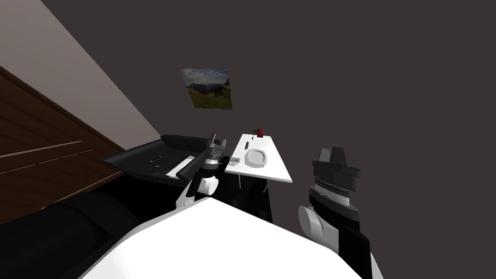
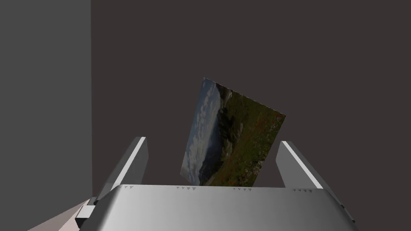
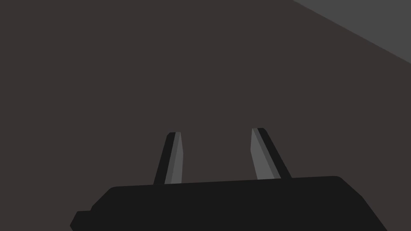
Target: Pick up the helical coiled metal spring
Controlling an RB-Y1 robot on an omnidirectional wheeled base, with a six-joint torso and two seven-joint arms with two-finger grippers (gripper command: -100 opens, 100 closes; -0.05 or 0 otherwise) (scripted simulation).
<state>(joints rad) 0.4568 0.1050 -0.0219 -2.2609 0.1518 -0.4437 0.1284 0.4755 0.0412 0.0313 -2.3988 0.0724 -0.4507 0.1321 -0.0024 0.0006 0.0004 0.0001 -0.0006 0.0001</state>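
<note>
Right gripper (image 3: 216,134) sits nearest, raised at the near right, well apart from the table (image 1: 277,167); its fingers are parted with nothing between them.

On the table's near left corner lies the spring (image 1: 234,161), small and ribbed, close to the edge. The left gripper (image 2: 212,142) hovers just left of it, by that corner, fingers spread wide and empty, aimed up at the wall rather than down at the tabletop.

I judge the step in hand to be the approach. The left wrist should tip down until the spring sits between the fingers, and they should close across the coil's sides, since a round coil would likely roll if nudged off-centre, and the edge is near.

Just right of the spring stands a plate (image 1: 256,157), which leaves little room on that side. Farther along are a dark bar (image 1: 246,145) and, at the far end, a red thing (image 1: 260,132). A black couch (image 1: 140,160) lies left of the table, under the left arm.
</note>
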